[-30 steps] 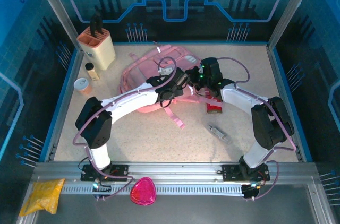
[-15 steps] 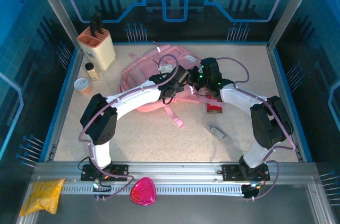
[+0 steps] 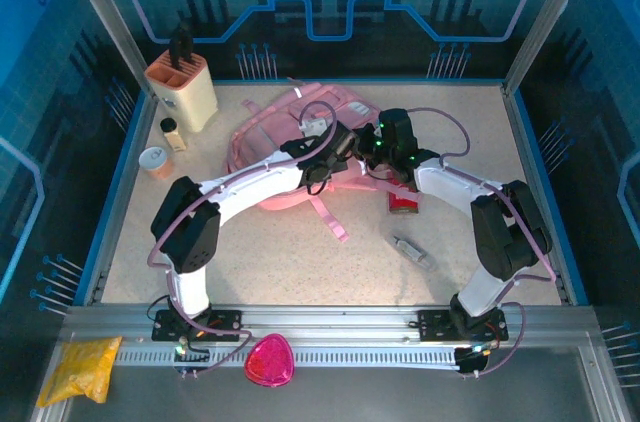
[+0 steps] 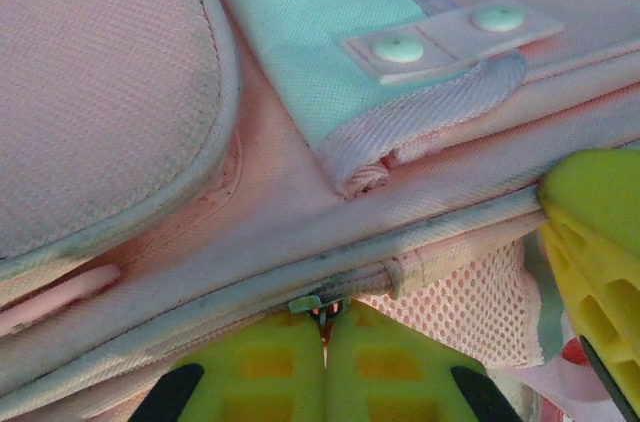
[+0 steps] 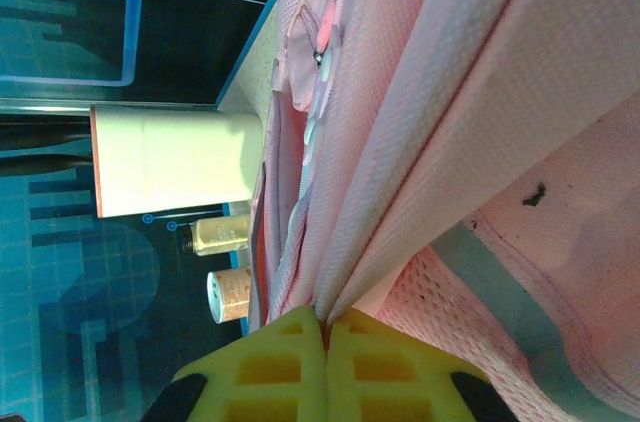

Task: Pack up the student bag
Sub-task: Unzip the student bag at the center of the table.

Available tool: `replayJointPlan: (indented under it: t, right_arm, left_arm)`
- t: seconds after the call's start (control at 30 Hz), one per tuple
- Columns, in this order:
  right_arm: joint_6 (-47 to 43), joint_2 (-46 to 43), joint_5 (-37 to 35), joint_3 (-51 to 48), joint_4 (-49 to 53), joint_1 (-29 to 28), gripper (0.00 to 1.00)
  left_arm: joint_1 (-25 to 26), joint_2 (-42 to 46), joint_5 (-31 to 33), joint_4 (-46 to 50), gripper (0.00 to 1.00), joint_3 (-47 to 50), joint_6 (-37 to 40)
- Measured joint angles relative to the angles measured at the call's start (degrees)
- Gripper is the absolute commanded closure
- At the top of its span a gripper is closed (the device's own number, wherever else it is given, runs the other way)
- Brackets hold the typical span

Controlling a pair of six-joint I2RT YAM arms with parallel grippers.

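- You find the student bag (image 3: 268,132) lying on the table (image 3: 300,242), toward 12 o'clock from its centre.
- Check the left gripper (image 4: 325,330): its fingers are pressed together, pinching the zipper pull (image 4: 312,304) on the bag's seam.
- Check the right gripper (image 5: 326,327): its fingers are clamped on a fold of the bag's pink fabric, just at 3 o'clock of the left gripper.

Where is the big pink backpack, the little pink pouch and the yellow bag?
student bag (image 3: 262,134): top view, its left side.
pink pouch (image 3: 270,361): top view, its middle.
yellow bag (image 3: 78,369): top view, its middle.
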State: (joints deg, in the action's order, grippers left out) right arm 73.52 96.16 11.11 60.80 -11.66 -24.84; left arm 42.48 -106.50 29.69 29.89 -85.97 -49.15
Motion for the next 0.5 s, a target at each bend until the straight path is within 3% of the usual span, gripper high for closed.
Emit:
replayJointPlan:
  t: [0.5]
  right_arm:
    - [-0.02, 1.03, 2.82, 0.0, -0.2, -0.02, 1.0]
  left_arm:
    - [-3.41, 3.5, -7.63, 6.27, 1.0, 0.46, 4.11]
